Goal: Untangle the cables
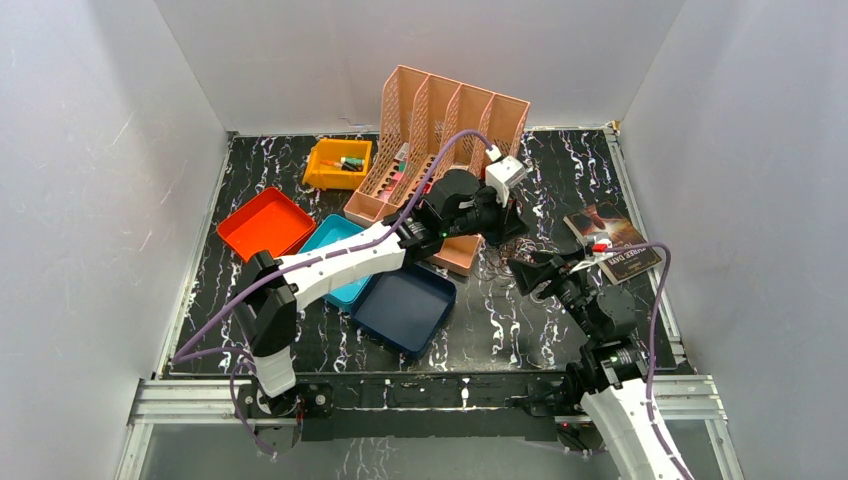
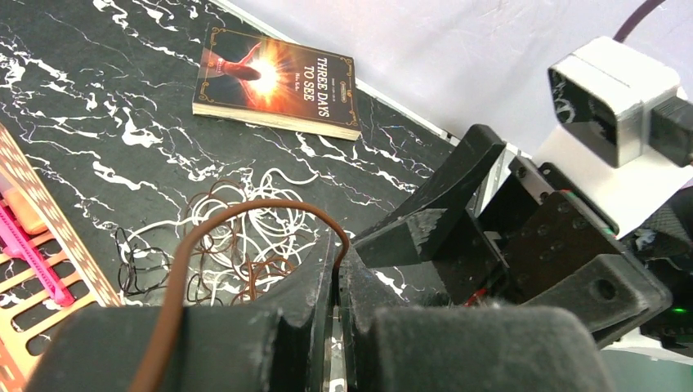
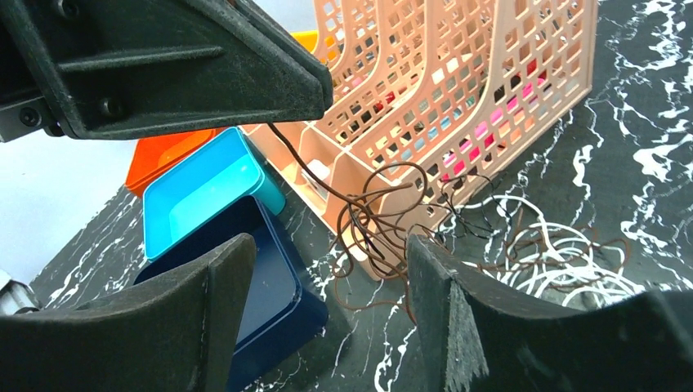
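Observation:
The cables (image 2: 237,237) lie as a curly tangle of brown, black and white wires on the marbled table, beside the pink rack. My left gripper (image 2: 342,260) is shut on one brown cable (image 2: 245,211), which arches up out of its jaws. In the right wrist view, that brown strand runs down from the left gripper (image 3: 163,65) into a hanging brown knot (image 3: 368,224). My right gripper (image 3: 327,269) is open, with its fingers on either side of the knot's lower loops and nothing held. White cables (image 3: 556,261) lie flat to the right. Both grippers (image 1: 510,225) (image 1: 527,272) meet mid-table.
A pink file rack (image 1: 450,120) stands just behind the cables. Teal (image 1: 335,235), navy (image 1: 405,305) and orange-red (image 1: 265,222) trays lie to the left. A yellow bin (image 1: 335,165) sits at the back. A book (image 2: 278,77) lies to the right near the table edge.

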Controlling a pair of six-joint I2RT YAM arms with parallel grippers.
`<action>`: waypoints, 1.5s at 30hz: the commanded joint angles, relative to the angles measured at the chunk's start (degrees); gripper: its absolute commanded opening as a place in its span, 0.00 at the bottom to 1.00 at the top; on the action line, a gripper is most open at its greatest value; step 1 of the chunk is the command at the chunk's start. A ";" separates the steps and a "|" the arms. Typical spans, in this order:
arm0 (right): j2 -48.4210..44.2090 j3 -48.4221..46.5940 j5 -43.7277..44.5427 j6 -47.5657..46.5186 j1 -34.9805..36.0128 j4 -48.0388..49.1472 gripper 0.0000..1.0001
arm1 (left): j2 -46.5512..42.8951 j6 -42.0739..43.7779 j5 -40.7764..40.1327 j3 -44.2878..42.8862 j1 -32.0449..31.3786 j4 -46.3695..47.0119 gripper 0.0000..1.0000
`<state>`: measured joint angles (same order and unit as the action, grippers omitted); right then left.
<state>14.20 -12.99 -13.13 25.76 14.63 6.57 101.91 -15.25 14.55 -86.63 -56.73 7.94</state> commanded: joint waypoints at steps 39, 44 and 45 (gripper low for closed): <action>27.09 0.84 23.82 13.44 -0.29 9.45 0.46 | -14.80 7.30 -7.95 -17.06 0.27 -18.26 0.00; 27.38 1.12 24.36 13.44 -0.28 8.65 0.46 | -15.69 10.26 -10.34 -20.99 0.22 -21.33 0.00; 27.38 1.20 24.48 13.46 -0.23 8.51 0.47 | -15.79 11.01 -10.90 -21.88 0.17 -21.99 0.00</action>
<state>41.54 -11.79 9.26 38.83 14.63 14.61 88.01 -8.01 6.92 -104.97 -56.73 -9.82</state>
